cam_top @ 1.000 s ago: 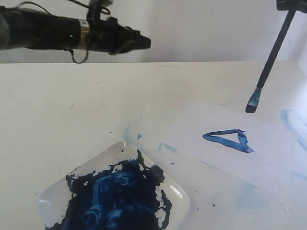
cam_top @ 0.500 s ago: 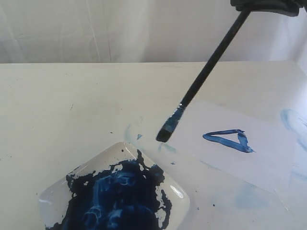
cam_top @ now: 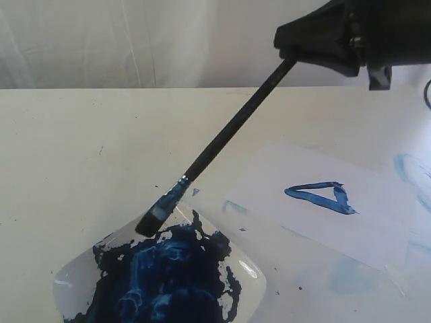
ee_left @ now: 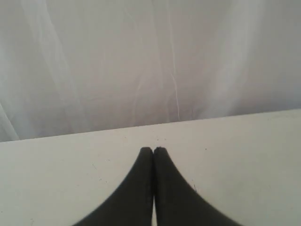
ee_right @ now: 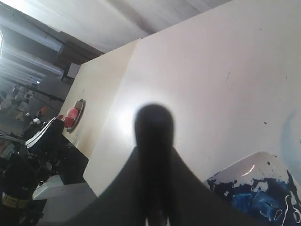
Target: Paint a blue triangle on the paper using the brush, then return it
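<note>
With the blue triangle point(cam_top: 318, 200) finished on the paper point(cam_top: 289, 168) at 4 o'clock in the exterior view, the right gripper point(cam_top: 288, 52), at 1 o'clock, angles the brush point(cam_top: 222, 138) down toward the paint dish point(cam_top: 250, 272) at 7 o'clock. The brush's stained tip sits at the dish's 12 o'clock rim, just above the dark blue pool. The step in hand appears to be the return. Done well, it would bring the tip fully inside the dish, rest the handle on the rim clear of the paper, and let go only once the brush is supported, so it cannot roll out across the cream table point(cam_top: 81, 148) or smear the wet outline. The right gripper is pinching the top of the black handle, its jaws narrowed onto that thin shaft. The left gripper point(ee_left: 153, 151) has its fingers pressed together and holds nothing; it is out of the exterior view, above bare tabletop.
</note>
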Robot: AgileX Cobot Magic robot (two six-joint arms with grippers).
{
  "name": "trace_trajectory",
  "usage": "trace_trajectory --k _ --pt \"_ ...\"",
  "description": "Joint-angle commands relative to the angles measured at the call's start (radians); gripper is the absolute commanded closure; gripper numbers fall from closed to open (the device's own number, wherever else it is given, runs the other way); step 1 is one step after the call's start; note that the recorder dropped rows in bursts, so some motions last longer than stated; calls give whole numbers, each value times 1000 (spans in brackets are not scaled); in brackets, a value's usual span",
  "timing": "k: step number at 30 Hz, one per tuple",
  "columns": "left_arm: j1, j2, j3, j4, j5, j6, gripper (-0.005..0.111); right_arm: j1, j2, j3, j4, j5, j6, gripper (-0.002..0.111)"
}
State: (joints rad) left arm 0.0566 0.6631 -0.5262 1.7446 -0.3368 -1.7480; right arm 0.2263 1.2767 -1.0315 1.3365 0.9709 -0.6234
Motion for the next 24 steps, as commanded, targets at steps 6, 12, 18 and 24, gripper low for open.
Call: trace_trajectory --k 6,12,18,24 --pt "-151 -8 46 0 252 26 107 161 62 56 36 -192 -38 108" --pt "-151 -8 46 0 357 17 107 213 183 56 72 -191 -34 108" --pt "-151 -8 47 0 345 -31 107 213 289 56 75 -189 -34 108" --pt "-151 -8 47 0 327 -31 107 211 399 56 121 -184 -18 108"
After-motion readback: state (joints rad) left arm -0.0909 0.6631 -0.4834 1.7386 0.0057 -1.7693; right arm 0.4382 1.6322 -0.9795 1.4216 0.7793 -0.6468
